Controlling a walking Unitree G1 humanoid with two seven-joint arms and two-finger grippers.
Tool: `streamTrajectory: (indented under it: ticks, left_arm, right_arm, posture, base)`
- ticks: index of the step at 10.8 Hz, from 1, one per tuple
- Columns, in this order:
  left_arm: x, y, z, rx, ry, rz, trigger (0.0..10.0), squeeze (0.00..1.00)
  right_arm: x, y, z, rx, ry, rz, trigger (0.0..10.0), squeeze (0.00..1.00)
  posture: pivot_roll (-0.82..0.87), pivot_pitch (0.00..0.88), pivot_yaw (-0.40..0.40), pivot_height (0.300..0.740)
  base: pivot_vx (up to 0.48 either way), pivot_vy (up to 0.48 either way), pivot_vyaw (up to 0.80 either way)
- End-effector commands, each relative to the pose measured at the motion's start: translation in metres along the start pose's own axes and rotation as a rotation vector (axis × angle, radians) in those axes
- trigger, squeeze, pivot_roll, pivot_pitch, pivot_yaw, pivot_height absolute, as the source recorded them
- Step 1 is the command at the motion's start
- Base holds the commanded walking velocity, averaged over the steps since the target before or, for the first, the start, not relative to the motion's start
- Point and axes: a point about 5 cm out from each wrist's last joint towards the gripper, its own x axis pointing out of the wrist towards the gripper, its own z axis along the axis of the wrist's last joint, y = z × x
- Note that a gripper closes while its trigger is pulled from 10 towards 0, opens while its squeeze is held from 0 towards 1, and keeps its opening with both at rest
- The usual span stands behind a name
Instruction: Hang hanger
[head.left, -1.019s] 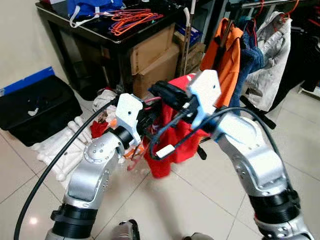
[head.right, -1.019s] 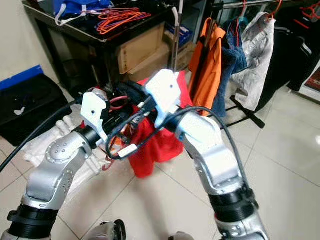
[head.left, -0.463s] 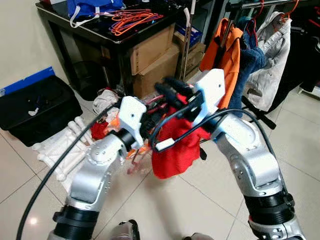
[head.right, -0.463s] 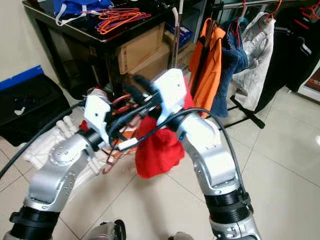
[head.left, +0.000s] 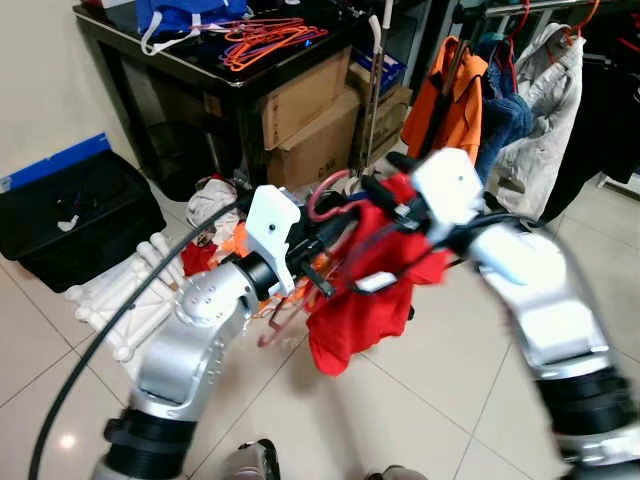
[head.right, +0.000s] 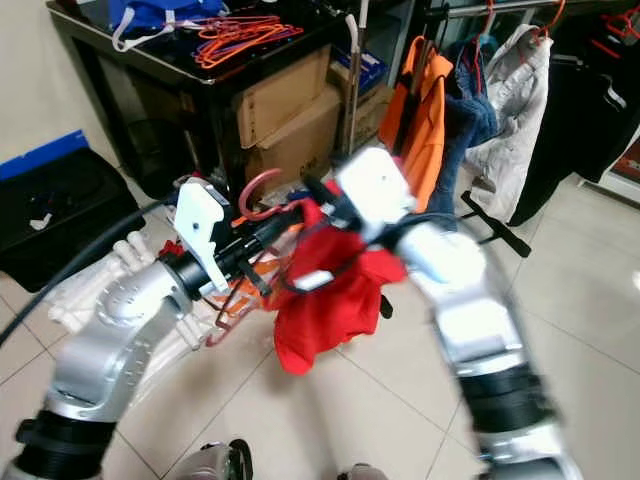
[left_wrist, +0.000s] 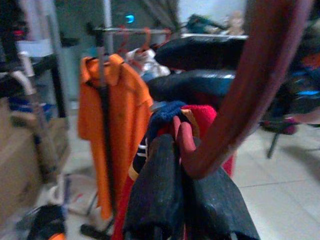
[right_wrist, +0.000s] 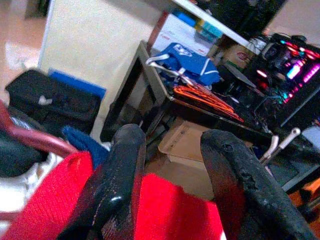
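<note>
My two arms are brushed silver with round screw heads at the joints and black collars lower down. Each wrist carries a white angular camera housing. Black cables loop along both arms; my fingers are long, glossy black.

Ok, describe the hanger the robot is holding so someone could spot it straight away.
Look in front of the black table, between the two silver arms. The left gripper pinches a dark red hanger carrying a red garment. Unlike the orange hangers piled on the table, it is held up, hook curling upward.
</note>
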Motion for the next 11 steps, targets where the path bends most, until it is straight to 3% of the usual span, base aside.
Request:
streamTrajectory:
  ticks: [1,3,5,6,9,11]
  left_arm:
    - [0.004,-0.008,0.018,0.02,-0.068,-0.079,10.0,0.0]
    - [-0.006,-0.001,0.021,0.035,-0.032,-0.148,10.0,0.0]
    - [-0.013,0.011,0.017,0.031,0.012,-0.135,10.0,0.0]
    - [-0.019,0.016,0.016,0.005,0.022,-0.15,10.0,0.0]
    - [-0.031,0.036,0.032,0.027,0.034,-0.248,10.0,0.0]
    - [-0.034,0.038,0.04,0.035,0.034,-0.294,10.0,0.0]
  right_arm:
    - [-0.003,-0.002,-0.001,-0.02,0.007,0.025,10.0,0.0]
    - [-0.014,-0.019,-0.002,-0.064,0.019,0.067,10.0,0.0]
    - [-0.026,-0.052,0.017,0.149,-0.089,-0.057,10.0,0.0]
    - [-0.042,-0.065,0.008,0.211,-0.069,-0.077,10.0,0.0]
    - [-0.082,-0.068,-0.03,0.236,0.122,0.069,10.0,0.0]
    - [-0.091,-0.062,-0.039,0.257,0.171,0.144,10.0,0.0]
  posture:
    - [-0.15,0.094,0.008,0.74]
    - [-0.14,0.088,0.006,0.74]
    - [-0.14,0.083,0.007,0.74]
    - [-0.14,0.079,0.01,0.74]
    - [-0.15,0.071,0.015,0.74]
    - [-0.15,0.078,0.018,0.74]
  base:
    - [0.0,0.0,0.0]
    - [0.0,0.0,0.0]
    - [0.0,0.0,0.0]
    - [0.0,0.0,0.0]
    - [0.0,0.0,0.0]
    - [0.0,0.0,0.0]
